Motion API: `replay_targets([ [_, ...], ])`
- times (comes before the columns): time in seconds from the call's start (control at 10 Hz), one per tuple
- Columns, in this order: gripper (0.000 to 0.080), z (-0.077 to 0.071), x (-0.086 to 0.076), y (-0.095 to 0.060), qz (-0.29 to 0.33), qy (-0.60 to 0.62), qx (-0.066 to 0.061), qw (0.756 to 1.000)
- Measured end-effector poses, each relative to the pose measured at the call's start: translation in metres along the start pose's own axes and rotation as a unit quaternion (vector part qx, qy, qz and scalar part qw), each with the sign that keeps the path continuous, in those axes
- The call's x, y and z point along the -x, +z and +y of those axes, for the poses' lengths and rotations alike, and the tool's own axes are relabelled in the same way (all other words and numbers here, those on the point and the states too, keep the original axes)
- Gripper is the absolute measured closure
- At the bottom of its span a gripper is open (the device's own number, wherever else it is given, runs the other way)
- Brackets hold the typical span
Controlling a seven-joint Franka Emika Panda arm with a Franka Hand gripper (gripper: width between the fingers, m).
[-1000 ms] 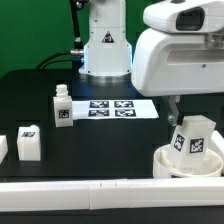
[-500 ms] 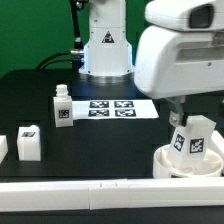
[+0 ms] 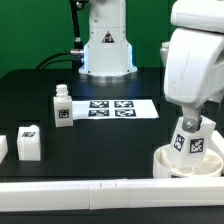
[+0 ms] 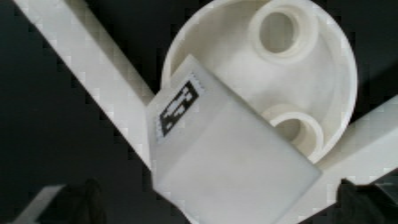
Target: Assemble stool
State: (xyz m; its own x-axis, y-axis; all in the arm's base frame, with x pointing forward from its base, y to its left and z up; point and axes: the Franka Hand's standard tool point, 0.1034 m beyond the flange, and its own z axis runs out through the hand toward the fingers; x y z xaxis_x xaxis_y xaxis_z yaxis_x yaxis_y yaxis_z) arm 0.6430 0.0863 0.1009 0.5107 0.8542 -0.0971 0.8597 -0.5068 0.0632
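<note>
Fingers (image 3: 187,123) stand open by the tagged leg (image 3: 196,141), mostly hidden beneath the wrist (image 3: 195,60); it sits tilted in the round seat (image 3: 165,160) beside the border bar (image 3: 90,190), open desk (image 3: 110,150) toward the exterior view's left.

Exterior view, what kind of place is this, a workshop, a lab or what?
Probably a robotics lab bench set up for experiments. A robot arm stands at the back of a black table, a marker board lies on it, and the white leg carries a square tag.
</note>
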Motion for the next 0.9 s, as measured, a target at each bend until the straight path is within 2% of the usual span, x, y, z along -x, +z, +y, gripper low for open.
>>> replay_targets([
  [0.1,0.0150,0.0051,-0.0013,-0.0014,0.000,-0.121,0.021,0.992],
  [0.3,0.0150,0.0019,-0.0024,0.0020,-0.019,-0.259,0.027,0.965],
  [0.6,0.0150,0.0047,-0.0003,0.0032,-0.026,-0.333,0.028,0.942],
  [0.9,0.0150,0.0060,-0.0046,-0.0051,-0.022,-0.314,0.040,0.948],
])
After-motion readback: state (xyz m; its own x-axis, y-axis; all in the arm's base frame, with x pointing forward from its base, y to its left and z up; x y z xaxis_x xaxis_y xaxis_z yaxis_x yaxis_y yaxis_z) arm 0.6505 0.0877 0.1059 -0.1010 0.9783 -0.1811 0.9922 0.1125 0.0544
